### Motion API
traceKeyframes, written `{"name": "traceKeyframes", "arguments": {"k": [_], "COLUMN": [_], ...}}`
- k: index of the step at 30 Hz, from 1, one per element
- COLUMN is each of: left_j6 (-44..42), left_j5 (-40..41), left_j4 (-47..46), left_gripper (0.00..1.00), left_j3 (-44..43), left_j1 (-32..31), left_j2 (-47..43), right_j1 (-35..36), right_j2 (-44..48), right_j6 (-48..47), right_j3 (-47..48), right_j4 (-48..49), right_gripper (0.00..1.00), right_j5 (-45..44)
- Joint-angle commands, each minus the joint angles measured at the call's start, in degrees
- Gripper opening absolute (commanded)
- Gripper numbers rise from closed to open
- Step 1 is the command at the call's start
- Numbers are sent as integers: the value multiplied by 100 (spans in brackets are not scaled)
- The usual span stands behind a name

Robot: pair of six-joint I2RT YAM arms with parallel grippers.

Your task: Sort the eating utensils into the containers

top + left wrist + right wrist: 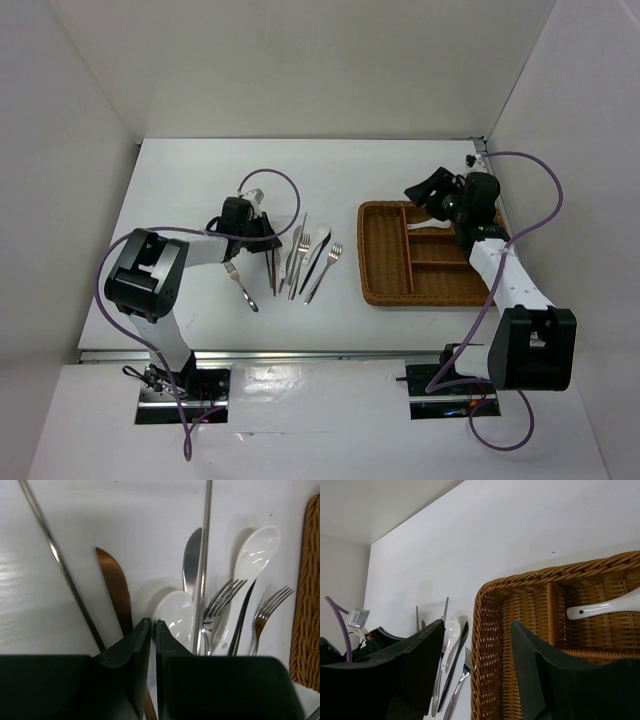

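Observation:
The utensils lie in a loose row on the white table (200, 200) left of the brown wicker tray (364, 255). In the left wrist view I see a brown-handled piece (114, 585), a silver knife (191, 560), metal chopsticks (50, 550), two white spoons (175, 615) (257, 550), forks (222, 600) and a dark chopstick (242, 617). My left gripper (268, 236) (153, 625) is shut, its tips at the near spoon's edge, with nothing visible between them. My right gripper (428, 192) (477, 625) is open and empty above the tray's rim (485, 630). One white spoon (432, 229) (605, 607) lies in a short compartment.
One fork (241, 285) lies apart, nearer me than the row, beside the left arm. White walls close in the table on the left, right and far sides. A purple cable loops over each arm.

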State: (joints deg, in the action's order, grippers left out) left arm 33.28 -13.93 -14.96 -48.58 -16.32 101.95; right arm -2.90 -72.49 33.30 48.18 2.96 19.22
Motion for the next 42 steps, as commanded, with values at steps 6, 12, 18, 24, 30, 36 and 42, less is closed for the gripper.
{"name": "traceKeyframes", "arguments": {"k": [6,12,18,24,30,36,42], "left_j6": [29,153,635,1109,1602,1796,1849], "left_j5": [-188,-356,-575,-128,584,945,945], "left_j4": [-183,-183,-340,-710,-956,-1079,-1079], "left_gripper": [8,7,7,7,7,8,8], "left_j3": [-178,-126,-20,200,471,533,533], "left_j1": [32,94,94,-196,-732,-1049,-1049], "left_j2": [53,-500,-1484,-2065,-2337,-2443,-2496], "right_j1": [-27,464,1633,2820,3400,3646,3752], "right_j2": [165,7,-195,-793,-1162,-1364,-1479], "right_j6": [-236,-587,-465,-404,-465,-517,-570], "right_j3": [-2,208,209,481,842,965,965], "right_j4": [468,416,740,925,987,987,785], "right_gripper": [63,63,66,68,71,72,71], "right_j5": [853,1321,1392,1084,837,671,451]}}
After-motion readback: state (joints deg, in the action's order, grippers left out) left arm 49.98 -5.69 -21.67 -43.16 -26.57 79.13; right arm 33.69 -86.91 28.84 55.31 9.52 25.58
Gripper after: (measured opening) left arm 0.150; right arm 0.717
